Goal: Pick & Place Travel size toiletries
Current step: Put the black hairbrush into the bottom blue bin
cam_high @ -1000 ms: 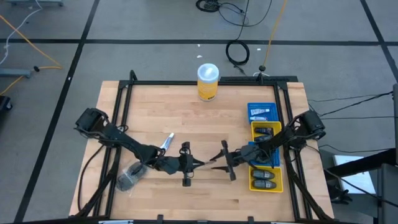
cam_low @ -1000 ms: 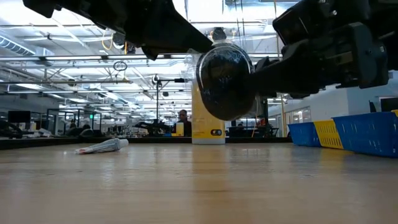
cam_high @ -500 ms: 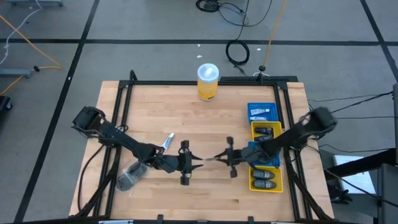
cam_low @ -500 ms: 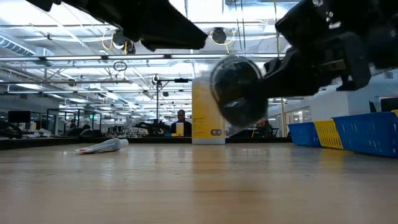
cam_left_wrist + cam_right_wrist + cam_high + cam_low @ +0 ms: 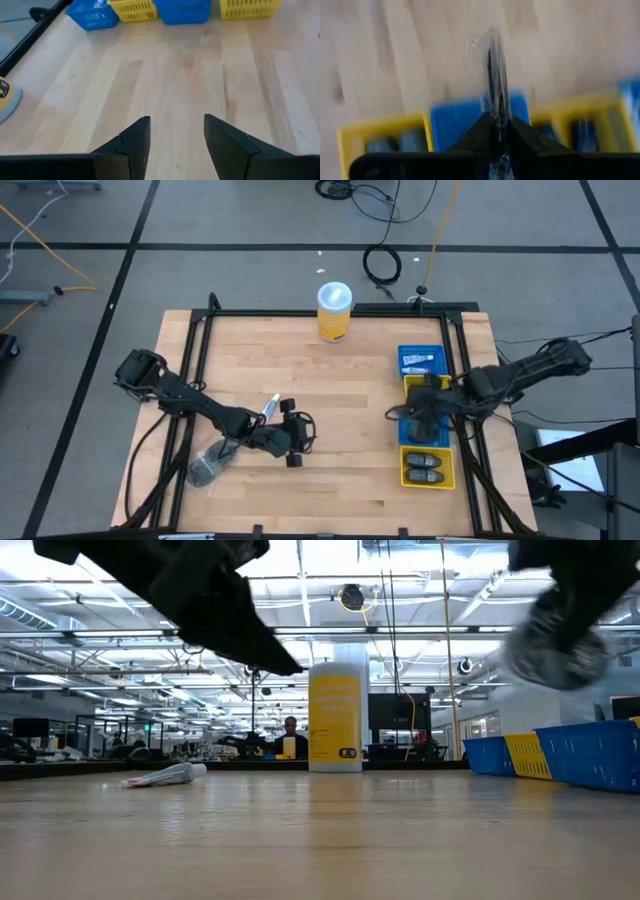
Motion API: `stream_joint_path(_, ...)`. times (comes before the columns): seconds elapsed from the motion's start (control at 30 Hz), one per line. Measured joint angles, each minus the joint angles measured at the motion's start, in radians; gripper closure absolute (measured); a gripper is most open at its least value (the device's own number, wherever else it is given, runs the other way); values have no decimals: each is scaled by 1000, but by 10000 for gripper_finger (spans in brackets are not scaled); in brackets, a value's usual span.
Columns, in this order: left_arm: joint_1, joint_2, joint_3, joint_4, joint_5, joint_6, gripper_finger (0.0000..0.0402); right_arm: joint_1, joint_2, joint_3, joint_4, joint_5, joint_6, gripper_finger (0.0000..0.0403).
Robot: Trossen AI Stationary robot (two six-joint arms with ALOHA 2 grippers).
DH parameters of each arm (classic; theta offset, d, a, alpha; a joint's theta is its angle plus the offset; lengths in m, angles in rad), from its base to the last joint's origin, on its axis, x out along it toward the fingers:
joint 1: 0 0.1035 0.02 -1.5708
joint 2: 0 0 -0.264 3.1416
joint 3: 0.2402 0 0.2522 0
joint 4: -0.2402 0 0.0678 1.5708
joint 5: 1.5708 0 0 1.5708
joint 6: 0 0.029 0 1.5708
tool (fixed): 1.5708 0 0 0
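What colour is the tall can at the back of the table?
Yellow, with a white lid; the high view shows it best.

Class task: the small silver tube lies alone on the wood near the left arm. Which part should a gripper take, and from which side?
Grip the silver tube across its middle, coming straight down from above: it lies flat and slanted on the table, so the left gripper's open fingers should straddle its narrow width.

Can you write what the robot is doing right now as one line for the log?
left gripper: open, empty, over table | right gripper: shut on wrapped flat item, above blue bin | tube: on table

Blurred wrapped item (image 5: pixel 492 75) in right end effector (image 5: pixel 496 131) — something flat.
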Motion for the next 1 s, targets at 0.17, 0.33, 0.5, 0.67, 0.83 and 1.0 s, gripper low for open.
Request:
stream_joint_path(0.17,5,5,0,-2,-2,-9,218,-54,6,-33,-161,-168,56,373)
stream_joint_path(0.33,7,5,0,2,-1,-10,218,-90,27,-66,-126,-278,2,366)
stream_joint_path(0.5,7,5,0,2,0,-10,218,-136,73,-85,-107,-352,-87,363)
stream_joint_path(0.67,7,5,0,1,0,-10,218,-184,120,-104,-83,-416,-212,369)
stream_joint_path(0.83,7,5,0,-1,0,-12,218,-225,159,-125,-81,-432,-258,354)
stream_joint_path(1.0,7,5,0,-2,0,-16,218,-259,171,-142,-82,-428,-248,320)
